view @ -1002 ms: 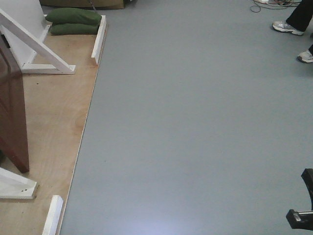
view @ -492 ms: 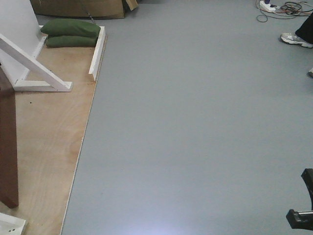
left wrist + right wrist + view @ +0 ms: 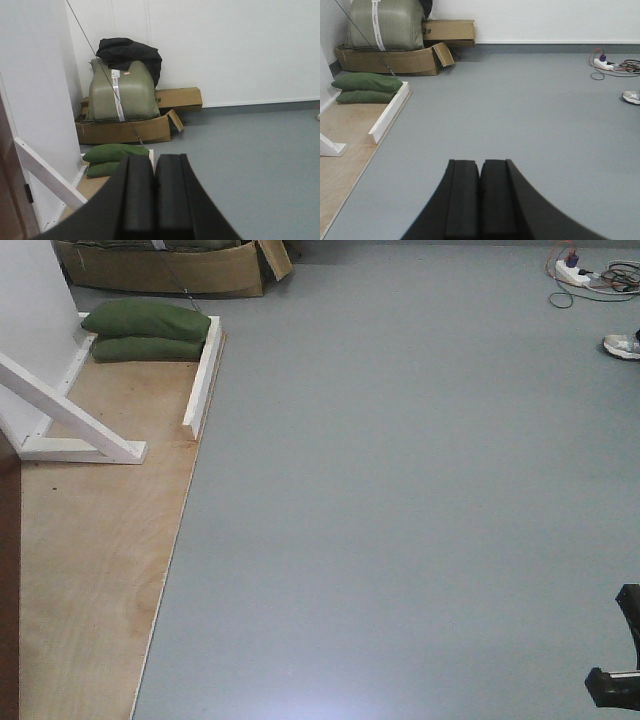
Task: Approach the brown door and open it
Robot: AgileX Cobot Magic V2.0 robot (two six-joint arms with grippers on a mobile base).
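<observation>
The brown door [image 3: 8,580] shows only as a dark reddish-brown strip at the left edge of the front view. Its edge also shows at the far left of the left wrist view [image 3: 7,195]. Its handle is out of view. My left gripper [image 3: 154,167] is shut and empty, pointing over the floor toward the green sandbags [image 3: 115,152]. My right gripper [image 3: 480,170] is shut and empty above the grey floor, well right of the door.
The door stands on a plywood base [image 3: 90,540] with white edge rails [image 3: 202,380] and a white wall panel with a slanted brace [image 3: 70,415]. Green sandbags [image 3: 148,330] and cardboard boxes [image 3: 160,268] lie beyond. A power strip [image 3: 578,272] and a shoe [image 3: 625,345] are at the far right.
The view has moved forward: the sandbags, brace and shoe slid down the frame. The door slid left until only a strip remains. Both grippers stay shut.
</observation>
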